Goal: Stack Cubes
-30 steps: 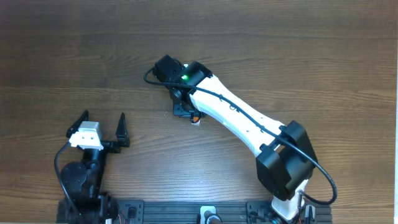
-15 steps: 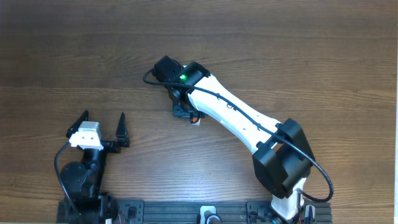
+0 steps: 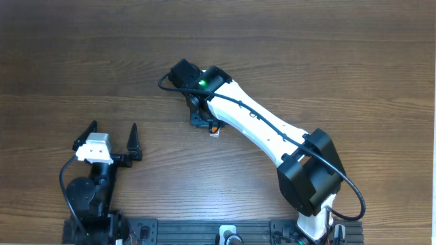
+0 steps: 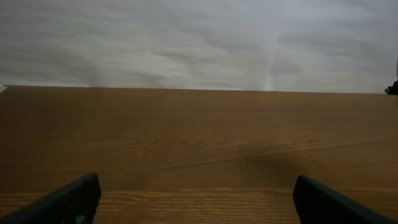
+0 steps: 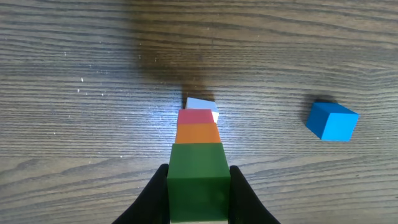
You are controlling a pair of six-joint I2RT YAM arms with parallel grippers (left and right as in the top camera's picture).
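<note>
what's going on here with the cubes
The right arm is stacking cubes. Its right gripper is closed on a green cube that tops a column of an orange cube, a red cube and a pale cube at the bottom. A blue cube lies apart on the wooden table, not yet stacked. The left gripper sits open near its base, holding nothing.
</note>
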